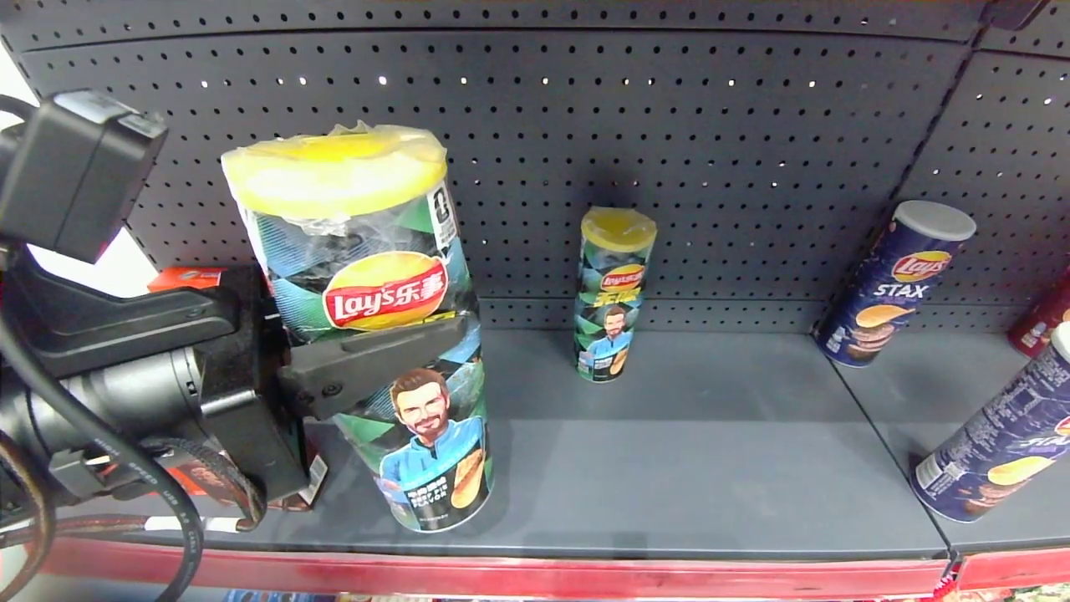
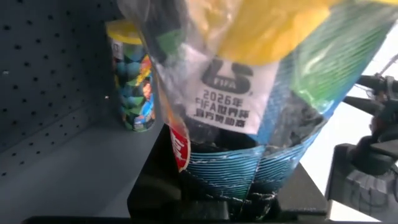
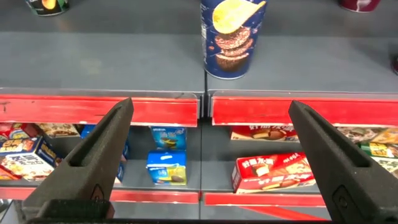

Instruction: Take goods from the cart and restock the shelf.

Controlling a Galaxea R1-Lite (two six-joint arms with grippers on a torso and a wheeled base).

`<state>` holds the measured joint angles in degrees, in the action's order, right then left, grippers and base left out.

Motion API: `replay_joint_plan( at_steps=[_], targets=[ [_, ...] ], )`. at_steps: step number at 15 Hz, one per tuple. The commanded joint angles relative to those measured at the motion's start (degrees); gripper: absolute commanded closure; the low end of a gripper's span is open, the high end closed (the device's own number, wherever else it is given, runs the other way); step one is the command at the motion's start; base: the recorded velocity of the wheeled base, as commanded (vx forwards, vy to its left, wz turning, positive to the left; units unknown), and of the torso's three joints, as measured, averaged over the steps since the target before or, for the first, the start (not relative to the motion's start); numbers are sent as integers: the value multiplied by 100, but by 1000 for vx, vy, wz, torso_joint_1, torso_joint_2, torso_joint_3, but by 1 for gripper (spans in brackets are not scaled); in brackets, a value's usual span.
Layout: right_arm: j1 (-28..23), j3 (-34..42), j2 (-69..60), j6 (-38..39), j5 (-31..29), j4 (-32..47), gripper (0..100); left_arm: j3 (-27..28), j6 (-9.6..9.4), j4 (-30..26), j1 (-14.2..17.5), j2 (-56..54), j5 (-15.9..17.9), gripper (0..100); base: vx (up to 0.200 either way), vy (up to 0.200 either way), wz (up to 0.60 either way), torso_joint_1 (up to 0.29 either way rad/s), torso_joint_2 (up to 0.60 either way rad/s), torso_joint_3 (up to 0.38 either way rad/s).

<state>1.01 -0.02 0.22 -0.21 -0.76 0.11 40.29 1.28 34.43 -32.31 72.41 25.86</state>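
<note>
My left gripper (image 1: 393, 351) is shut on a green chip can (image 1: 376, 251) with a yellow lid. The can stands upright at the front left of the grey shelf (image 1: 685, 468), and I cannot tell whether its base touches the board. In the left wrist view the same can (image 2: 249, 124) sits very close, above the gripper (image 2: 230, 199). A second, matching can (image 1: 614, 293) (image 2: 130, 74) stands at the back middle, against the pegboard. My right gripper (image 3: 211, 107) is open and holds nothing. It hangs in front of the red shelf rail (image 3: 267, 111), below a dark blue can (image 3: 231, 37).
Two dark blue chip cans (image 1: 899, 284) (image 1: 995, 443) stand on the right shelf section, with a red can (image 1: 1041, 322) at the far right. An orange box (image 1: 188, 278) lies behind my left wrist. Lower shelves hold blue packs (image 3: 166, 167) and a red box (image 3: 273, 171).
</note>
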Motion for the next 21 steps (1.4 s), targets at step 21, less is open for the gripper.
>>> replay_joint_plan(
  at_steps=[21],
  targets=[
    [3107, -4542, 7378, -709, 708, -1373, 0, -241, 285, 284, 339, 62, 42, 100, 0, 0, 0, 0, 0, 0]
  ],
)
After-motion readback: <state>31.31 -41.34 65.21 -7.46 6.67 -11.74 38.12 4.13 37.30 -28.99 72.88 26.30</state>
